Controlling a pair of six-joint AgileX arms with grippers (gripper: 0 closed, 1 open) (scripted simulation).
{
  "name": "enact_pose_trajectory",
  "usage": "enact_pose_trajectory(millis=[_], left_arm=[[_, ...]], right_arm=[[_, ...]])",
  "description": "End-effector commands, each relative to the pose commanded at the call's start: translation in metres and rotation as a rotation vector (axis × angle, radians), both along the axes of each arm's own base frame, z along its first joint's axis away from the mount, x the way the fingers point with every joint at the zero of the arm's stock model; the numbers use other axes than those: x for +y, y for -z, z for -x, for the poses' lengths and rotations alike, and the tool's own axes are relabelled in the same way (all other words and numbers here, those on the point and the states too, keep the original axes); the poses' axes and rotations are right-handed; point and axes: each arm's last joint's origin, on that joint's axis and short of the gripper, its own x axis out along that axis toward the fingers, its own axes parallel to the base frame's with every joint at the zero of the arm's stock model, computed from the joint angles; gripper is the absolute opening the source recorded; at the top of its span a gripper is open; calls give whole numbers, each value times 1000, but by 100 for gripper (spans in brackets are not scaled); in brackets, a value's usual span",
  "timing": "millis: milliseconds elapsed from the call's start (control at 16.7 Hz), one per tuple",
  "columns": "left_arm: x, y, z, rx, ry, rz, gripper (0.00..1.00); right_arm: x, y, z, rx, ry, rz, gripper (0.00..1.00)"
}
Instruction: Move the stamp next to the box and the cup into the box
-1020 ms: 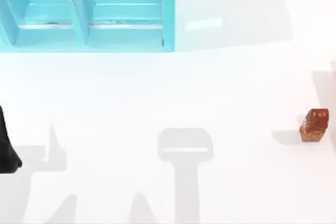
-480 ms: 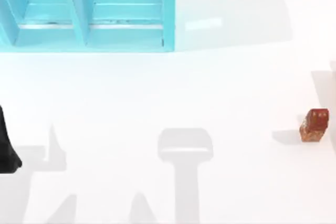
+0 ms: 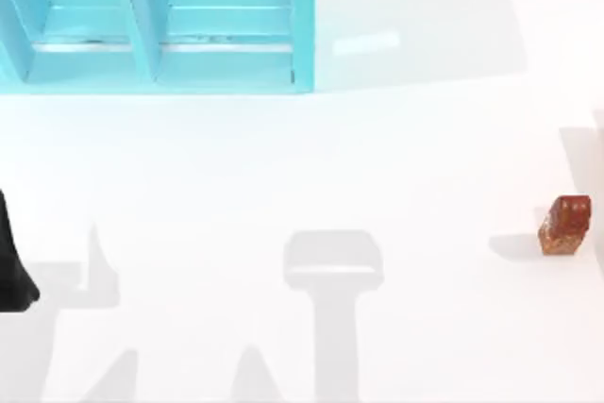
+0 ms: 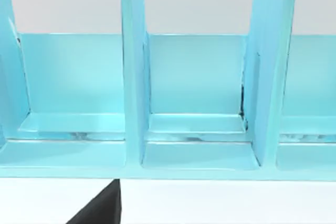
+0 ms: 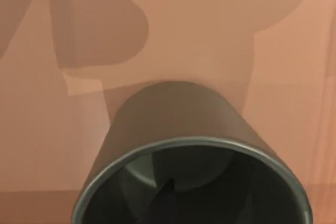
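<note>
**Stamp far from the box, cup close under the right wrist**

At the top view's left edge sits a dark part of the left arm, parked; whether its fingers are open or closed I cannot tell. Behind it stands the turquoise box, its compartments open toward the table, so a cup could go straight in. Bare white table lies between, nothing barring the way. At the far right stands the stamp, well apart from the box. The right wrist view looks into the cup from close up, likely readying a grasp; the right gripper's state cannot be told.
</note>
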Motion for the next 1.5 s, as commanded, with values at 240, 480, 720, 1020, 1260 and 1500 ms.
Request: enact_pose_trajectory(millis=[240,480,720,1020,1260,1500], left_arm=[[0,0,0,0,0,0,100],[0,0,0,0,0,0,100],[0,0,0,0,0,0,100],[0,0,0,0,0,0,100],[0,0,0,0,0,0,100],[0,0,0,0,0,0,100]], right_arm=[[0,0,0,0,0,0,100],[0,0,0,0,0,0,100],[-2,-11,-5,-39,-7,9,100],[-8,-62,-18,-161,-37,64,100],[-12,-89,-11,-119,-17,84,100],[-5,-99,-2,-26,0,30,100]])
